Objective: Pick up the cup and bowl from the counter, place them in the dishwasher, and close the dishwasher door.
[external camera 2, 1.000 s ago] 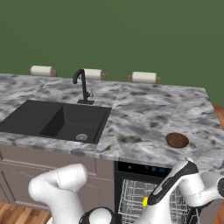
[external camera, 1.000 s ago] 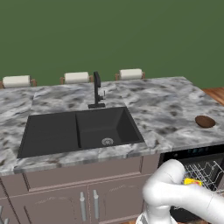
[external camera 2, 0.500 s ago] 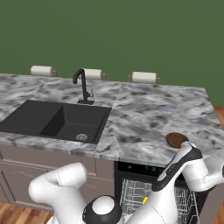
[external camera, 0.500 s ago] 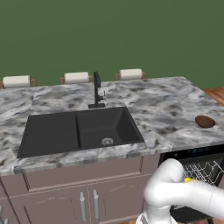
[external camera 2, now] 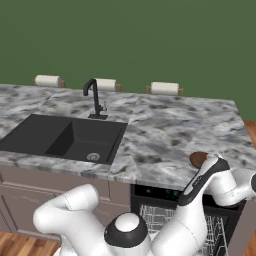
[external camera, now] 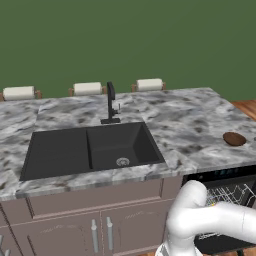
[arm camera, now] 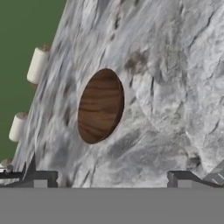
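The small dark-brown wooden bowl (arm camera: 100,105) lies on the marble counter (arm camera: 175,78) straight ahead of my gripper (arm camera: 111,179). Both fingertips (arm camera: 40,177) stand wide apart, so the gripper is open and holds nothing. In the right base view my hand hovers at the counter's front edge, just right of the bowl (external camera 2: 198,159). The bowl (external camera: 234,138) also sits near the counter's right end (external camera: 190,120). Below it the dishwasher (external camera 2: 160,210) stands open, white racks showing (external camera: 231,194). My arm hides the cup. The dishwasher door is partly in view below the rack.
A black double sink (external camera: 90,149) with a black tap (external camera: 111,102) fills the counter's middle. Three white-backed stools (external camera: 87,88) line its back edge. Mauve-brown cabinets with bar handles (external camera: 100,232) sit under the sink, left of the dishwasher.
My arm has risen out of the dishwasher rack to counter height beside the bowl. The yellow cup seen low in the rack earlier is now hidden behind the arm.
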You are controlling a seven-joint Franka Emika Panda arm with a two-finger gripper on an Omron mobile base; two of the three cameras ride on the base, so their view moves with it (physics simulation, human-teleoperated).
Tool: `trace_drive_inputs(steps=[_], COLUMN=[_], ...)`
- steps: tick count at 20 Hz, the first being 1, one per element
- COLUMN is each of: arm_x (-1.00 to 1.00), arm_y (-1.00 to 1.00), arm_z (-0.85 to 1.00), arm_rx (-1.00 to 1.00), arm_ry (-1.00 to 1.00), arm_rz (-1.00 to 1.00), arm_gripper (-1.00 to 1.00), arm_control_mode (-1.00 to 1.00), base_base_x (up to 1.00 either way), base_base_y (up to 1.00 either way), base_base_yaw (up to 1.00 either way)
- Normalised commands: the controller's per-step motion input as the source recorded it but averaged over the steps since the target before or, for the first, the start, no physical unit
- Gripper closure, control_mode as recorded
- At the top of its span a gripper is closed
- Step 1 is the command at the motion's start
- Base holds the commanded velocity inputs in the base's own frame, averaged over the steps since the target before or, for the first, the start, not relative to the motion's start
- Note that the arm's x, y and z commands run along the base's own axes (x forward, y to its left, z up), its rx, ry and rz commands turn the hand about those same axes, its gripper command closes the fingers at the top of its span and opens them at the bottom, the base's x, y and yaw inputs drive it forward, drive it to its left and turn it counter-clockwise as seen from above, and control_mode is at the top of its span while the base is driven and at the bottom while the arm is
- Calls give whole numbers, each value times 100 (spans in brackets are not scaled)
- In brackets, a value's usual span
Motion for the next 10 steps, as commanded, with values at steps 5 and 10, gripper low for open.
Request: trace_drive_inputs(steps=[5, 10], arm_x=[41, 42], arm_y=[0, 0], arm_z=[-4, -22], arm_rx=[0, 0], arm_ry=[0, 0], arm_rz=[0, 0], arm_gripper=[-100, -100], arm_control_mode=[-100, -100], base_base_x=[0, 0], base_base_y=[0, 0], base_base_yaw=[0, 0])
